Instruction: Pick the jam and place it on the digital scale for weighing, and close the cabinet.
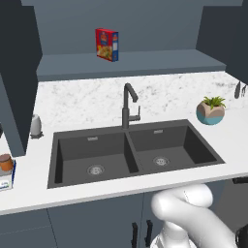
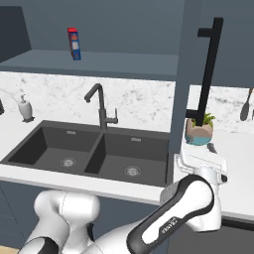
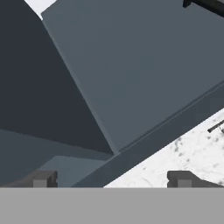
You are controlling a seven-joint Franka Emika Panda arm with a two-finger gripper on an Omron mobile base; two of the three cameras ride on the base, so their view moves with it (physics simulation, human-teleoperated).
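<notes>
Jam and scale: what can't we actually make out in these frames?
- digital scale: left base view, cut off by the left edge.
- jam: same view, partly cut off; label too small.
- cabinet: right base view, open door hides the counter behind.
- gripper: hand view, just the fingertips, set wide apart.

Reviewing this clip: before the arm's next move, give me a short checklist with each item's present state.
1. Jam on the digital scale: ok, the jar stands on it at the counter's left end.
2. Gripper free: ok, jaws wide apart, nothing between them.
3. Cabinet closed: not ok, its doors stand swung out.
4. Hand aimed at the door: ok, door panel close ahead.
5. Contact with the door: cannot tell.
</notes>
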